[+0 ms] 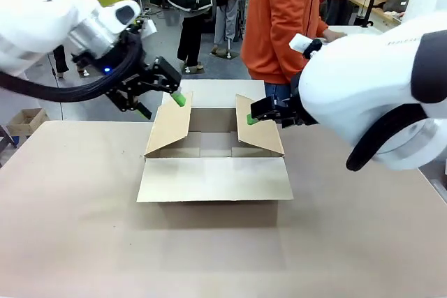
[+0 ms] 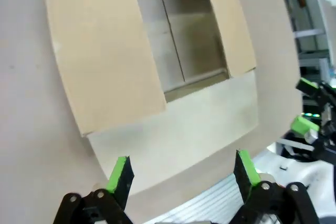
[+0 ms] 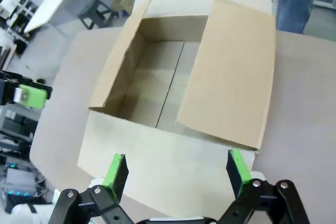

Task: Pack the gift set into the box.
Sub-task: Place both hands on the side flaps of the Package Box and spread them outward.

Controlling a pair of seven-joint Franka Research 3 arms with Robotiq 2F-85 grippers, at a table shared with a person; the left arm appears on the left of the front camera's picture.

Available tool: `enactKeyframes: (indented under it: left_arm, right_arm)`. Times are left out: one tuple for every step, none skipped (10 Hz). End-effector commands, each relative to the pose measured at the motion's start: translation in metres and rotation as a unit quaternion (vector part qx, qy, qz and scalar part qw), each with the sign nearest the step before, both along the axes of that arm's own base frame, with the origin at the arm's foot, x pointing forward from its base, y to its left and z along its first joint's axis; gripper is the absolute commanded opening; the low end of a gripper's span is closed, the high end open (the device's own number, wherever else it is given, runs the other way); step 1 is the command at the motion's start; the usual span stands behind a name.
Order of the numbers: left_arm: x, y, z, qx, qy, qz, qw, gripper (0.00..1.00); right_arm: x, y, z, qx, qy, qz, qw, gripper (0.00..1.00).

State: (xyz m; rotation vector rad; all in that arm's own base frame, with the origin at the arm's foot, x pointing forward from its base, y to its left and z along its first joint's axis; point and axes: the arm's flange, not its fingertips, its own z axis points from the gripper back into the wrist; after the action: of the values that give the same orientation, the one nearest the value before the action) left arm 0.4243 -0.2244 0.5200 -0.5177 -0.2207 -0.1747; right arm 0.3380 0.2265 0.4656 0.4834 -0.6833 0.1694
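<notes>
The box stood open on the table; the left gripper hovered at 1 side, fingers spread wide; the right gripper, equally wide, at the other.

Lit brightly and evenly from overhead in all three views. Soft, faint shadow beneath the near flap of the box, falling onto the bench; dimmer inside the box. Slightly overexposed on the white arm shell at right. Sharp at mid-frame in the front view, soft on arms close to the lens. Blurred across the left wrist view, bench edge bowed by wide-angle distortion. Clearer in the right wrist view, background washed out.
</notes>
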Motion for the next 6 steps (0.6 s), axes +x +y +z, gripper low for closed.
enactKeyframes:
  left_arm:
    - [0.019, -0.012, 0.0, -0.006, 0.061, -0.036, 0.997, 1.0]
    - [0.0, 0.0, 0.0, 0.0, 0.0, 0.0, 1.0, 1.0]
    - [0.0, 0.0, 0.0, 0.0, 0.0, 0.0, 1.0, 1.0]
    - [0.0, 0.0, 0.0, 0.0, 0.0, 0.0, 1.0, 1.0]
    - [0.014, -0.011, -0.005, -0.003, 0.02, -0.013, 1.0, 1.0]
    - [0.027, -0.036, 0.002, 0.069, 0.028, -0.007, 0.997, 1.0]
  right_arm:
    - [-0.019, 0.001, -0.02, 0.003, 0.016, 0.007, 1.0, 1.0]
    - [0.0, 0.0, 0.0, 0.0, 0.0, 0.0, 1.0, 1.0]
    - [0.0, 0.0, 0.0, 0.0, 0.0, 0.0, 1.0, 1.0]
    - [0.0, 0.0, 0.0, 0.0, 0.0, 0.0, 1.0, 1.0]
    - [0.0, 0.0, 0.0, 0.0, 0.0, 0.0, 1.0, 1.0]
    - [0.0, 0.0, 0.0, 0.0, 0.0, 0.0, 1.0, 1.0]
